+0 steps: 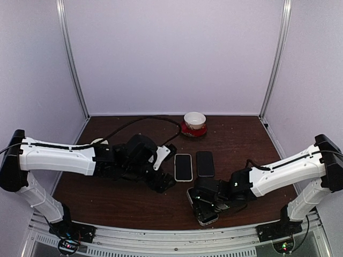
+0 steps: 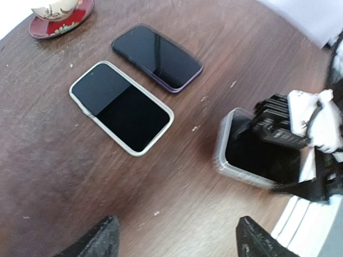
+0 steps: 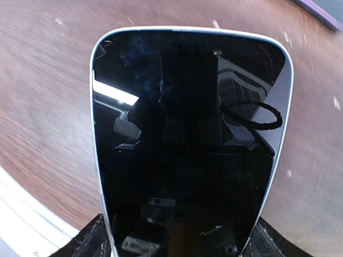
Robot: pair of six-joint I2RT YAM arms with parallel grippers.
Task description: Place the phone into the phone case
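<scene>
The phone (image 3: 187, 139), black glass with a pale rim, sits between the fingers of the right claw (image 3: 181, 238), which pinch its long edges. The left claw (image 2: 182, 241) is spread, holding nothing. Ahead of it on the table (image 2: 48, 160) lie a pale-rimmed slab (image 2: 120, 107) and, just past it, a purple-edged slab (image 2: 158, 56). I cannot tell which is the case.
</scene>
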